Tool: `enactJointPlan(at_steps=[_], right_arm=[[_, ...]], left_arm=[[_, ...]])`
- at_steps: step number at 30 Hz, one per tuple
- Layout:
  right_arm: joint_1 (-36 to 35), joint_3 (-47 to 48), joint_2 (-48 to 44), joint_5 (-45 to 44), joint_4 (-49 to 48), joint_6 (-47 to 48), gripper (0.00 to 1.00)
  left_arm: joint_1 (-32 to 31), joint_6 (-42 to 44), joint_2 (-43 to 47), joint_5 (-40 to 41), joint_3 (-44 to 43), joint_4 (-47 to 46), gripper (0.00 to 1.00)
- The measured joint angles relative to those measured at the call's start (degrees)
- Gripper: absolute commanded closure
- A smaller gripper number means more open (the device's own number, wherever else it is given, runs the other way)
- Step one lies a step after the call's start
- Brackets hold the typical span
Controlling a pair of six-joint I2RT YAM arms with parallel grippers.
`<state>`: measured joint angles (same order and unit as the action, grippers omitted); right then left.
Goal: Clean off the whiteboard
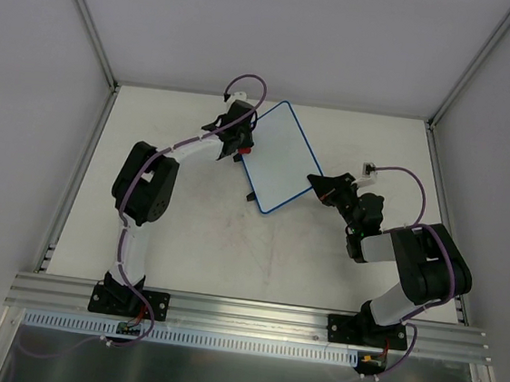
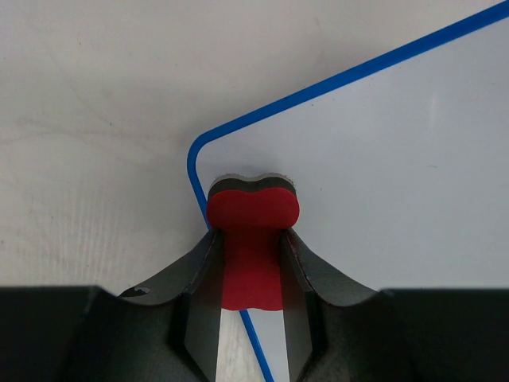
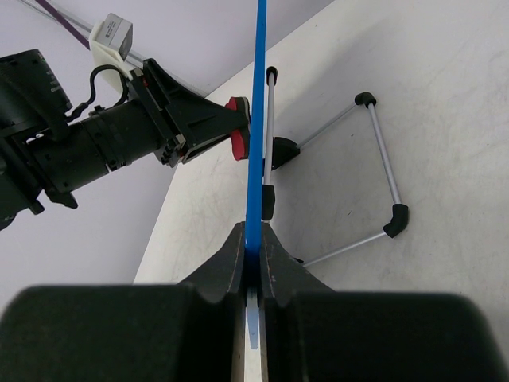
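Note:
The whiteboard, white with a thin blue rim, stands mid-table with no marks showing on its face. My left gripper is shut on a small red eraser. The eraser's dark-faced head rests against the board just inside its rounded corner. My right gripper is shut on the board's opposite corner. In the right wrist view the board runs edge-on out of my right gripper. The eraser sits at the board's left face.
A thin wire stand with black end caps lies on the table behind the board. White walls and aluminium posts enclose the table. A metal rail runs along the near edge at the arm bases.

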<state>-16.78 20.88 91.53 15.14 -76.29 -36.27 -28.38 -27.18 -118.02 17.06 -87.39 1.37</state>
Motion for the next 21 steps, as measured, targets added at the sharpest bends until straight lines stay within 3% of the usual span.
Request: enactJointPlan(at_steps=[21], right_arm=[[0.0, 0.0, 0.04, 0.13, -0.04, -0.15, 1.0]], left_arm=[[0.31, -0.46, -2.29, 2.97, -3.76, 4.04, 1.0]])
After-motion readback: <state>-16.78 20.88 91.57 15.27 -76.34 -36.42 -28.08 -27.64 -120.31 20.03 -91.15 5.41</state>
